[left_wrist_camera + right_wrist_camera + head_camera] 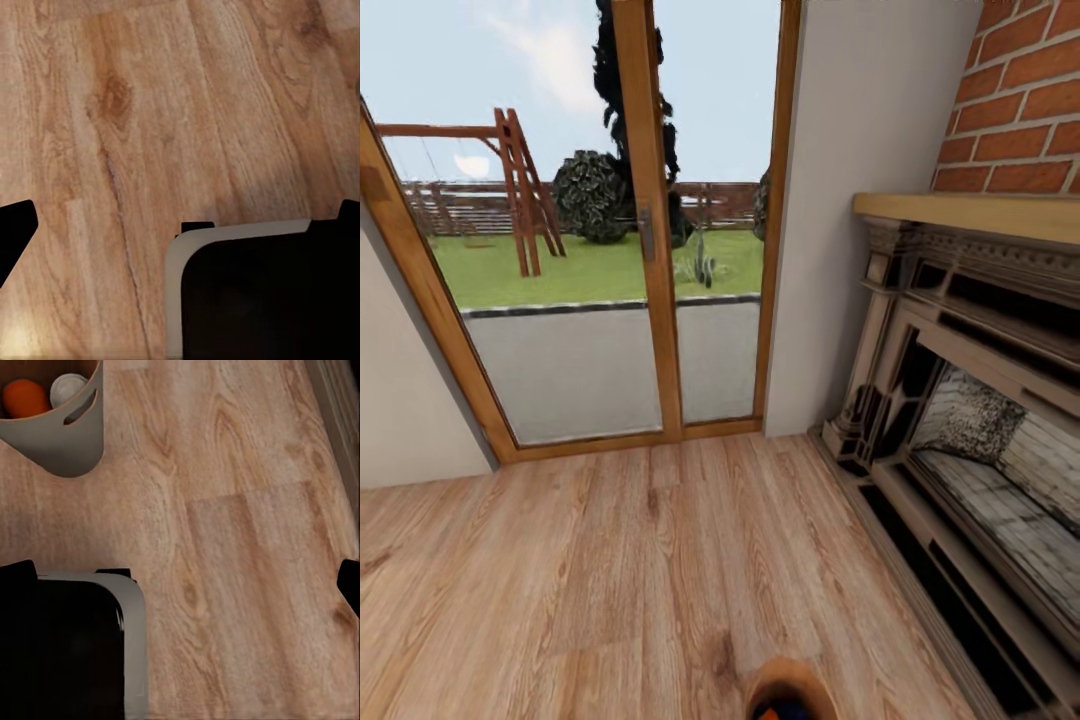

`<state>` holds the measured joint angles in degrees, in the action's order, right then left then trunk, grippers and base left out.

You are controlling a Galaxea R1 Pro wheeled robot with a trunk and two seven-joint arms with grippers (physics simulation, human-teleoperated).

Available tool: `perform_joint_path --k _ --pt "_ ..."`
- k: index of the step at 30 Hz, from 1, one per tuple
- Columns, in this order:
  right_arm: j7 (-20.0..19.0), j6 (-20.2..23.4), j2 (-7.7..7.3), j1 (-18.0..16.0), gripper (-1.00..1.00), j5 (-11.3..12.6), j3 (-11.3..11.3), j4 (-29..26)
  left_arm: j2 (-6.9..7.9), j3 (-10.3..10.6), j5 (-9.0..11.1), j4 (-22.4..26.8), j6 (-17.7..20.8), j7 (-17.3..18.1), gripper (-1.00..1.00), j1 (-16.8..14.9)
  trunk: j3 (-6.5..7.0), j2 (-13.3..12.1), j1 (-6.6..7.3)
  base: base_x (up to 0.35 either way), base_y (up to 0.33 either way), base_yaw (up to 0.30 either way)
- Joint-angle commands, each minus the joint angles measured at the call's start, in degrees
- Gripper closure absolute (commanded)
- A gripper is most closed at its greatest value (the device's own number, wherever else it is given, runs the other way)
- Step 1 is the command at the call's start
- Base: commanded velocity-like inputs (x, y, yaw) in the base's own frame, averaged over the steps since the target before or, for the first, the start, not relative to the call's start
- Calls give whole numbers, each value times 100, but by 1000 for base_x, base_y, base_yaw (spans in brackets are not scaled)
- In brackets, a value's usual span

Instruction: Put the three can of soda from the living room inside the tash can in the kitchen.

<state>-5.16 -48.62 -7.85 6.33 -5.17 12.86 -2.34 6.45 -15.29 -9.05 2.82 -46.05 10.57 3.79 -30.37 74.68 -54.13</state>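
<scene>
Right wrist view gives us black finger shapes at the two side edges of the picture, one of them [15, 577] low by the dark base; they stand well apart with only plank floor between them, so we read the right gripper [180, 577] as spread wide and holding nothing. Our left gripper [180, 221] looks the same, black tips far apart over bare boards, nothing between the jaws. Beneath both sits the dark robot base with its pale grey rounded rim [135, 615]. Further out, a grey bucket-like container with a handle slot [71, 442] stands on the light wood floor [240, 547], and inside it we see a bright orange soda can [25, 396] touching a silver-topped can [69, 388]; whether a third lies with them we cannot tell. The head view catches the container at its bottom edge [760, 690], with the wood-framed glass doors [650, 230] ahead and the ornate fireplace [960, 400] under red brick [1020, 100], so we are in the living room. We judge the cans light, stiff but dentable, and slick, best pinched gently across the middle of the round wall; carrying them together by the container's rim may be easier.
</scene>
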Motion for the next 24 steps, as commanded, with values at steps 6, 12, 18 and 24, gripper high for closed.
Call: perform_joint_path --k 6,12,18,24 --pt "205 7 14 0 -100 -13 -26 199 -8 0 0 0 0 -2 -100 6 108 -242 133 0 0 0" --pt "282 12 19 0 -100 -17 -31 289 -11 -6 -3 -1 3 -162 -100 12 216 -483 264 0 0 0" --pt "305 17 20 0 -100 -12 -24 317 -12 -5 -16 -12 36 -598 -100 14 324 -723 396 0 0 0" --pt "311 19 20 0 -100 -10 -27 324 -12 -2 -19 -211 55 -807 -100 64 432 -964 528 0 0 0"
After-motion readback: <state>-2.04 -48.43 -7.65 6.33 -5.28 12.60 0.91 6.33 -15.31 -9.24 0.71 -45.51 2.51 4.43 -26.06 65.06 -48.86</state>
